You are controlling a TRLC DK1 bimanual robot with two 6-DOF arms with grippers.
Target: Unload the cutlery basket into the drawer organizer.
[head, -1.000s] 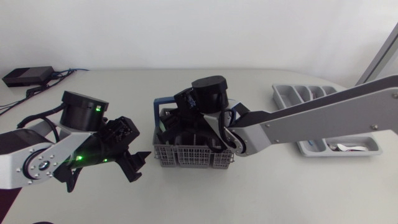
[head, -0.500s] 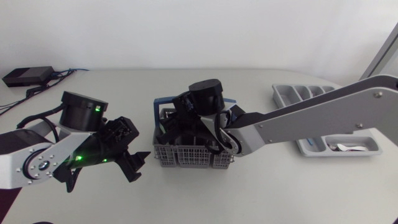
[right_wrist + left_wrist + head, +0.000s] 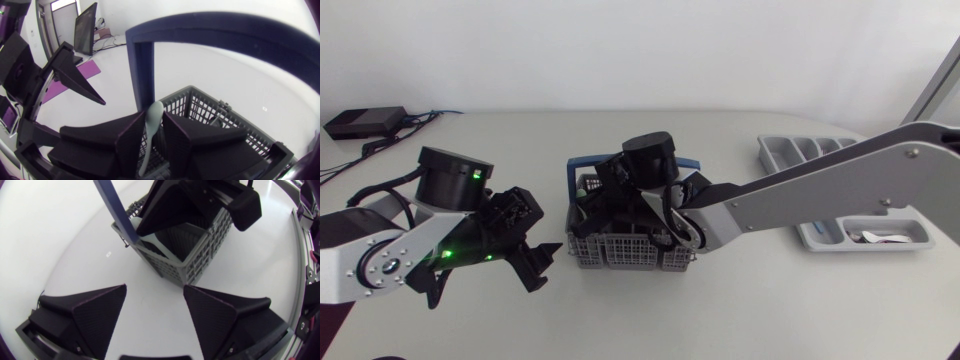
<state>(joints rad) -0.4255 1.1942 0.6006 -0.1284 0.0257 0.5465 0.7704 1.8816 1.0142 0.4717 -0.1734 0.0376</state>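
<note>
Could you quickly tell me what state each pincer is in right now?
Left pincer: open, holding nothing.
Right pincer: closed on a pale utensil.

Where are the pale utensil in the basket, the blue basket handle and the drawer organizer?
pale utensil [image 3: 154,117]: right wrist view, on its rounded upper end.
blue basket handle [image 3: 144,75]: right wrist view, on its upright post.
drawer organizer [image 3: 798,150]: head view, on its far compartments.
</note>
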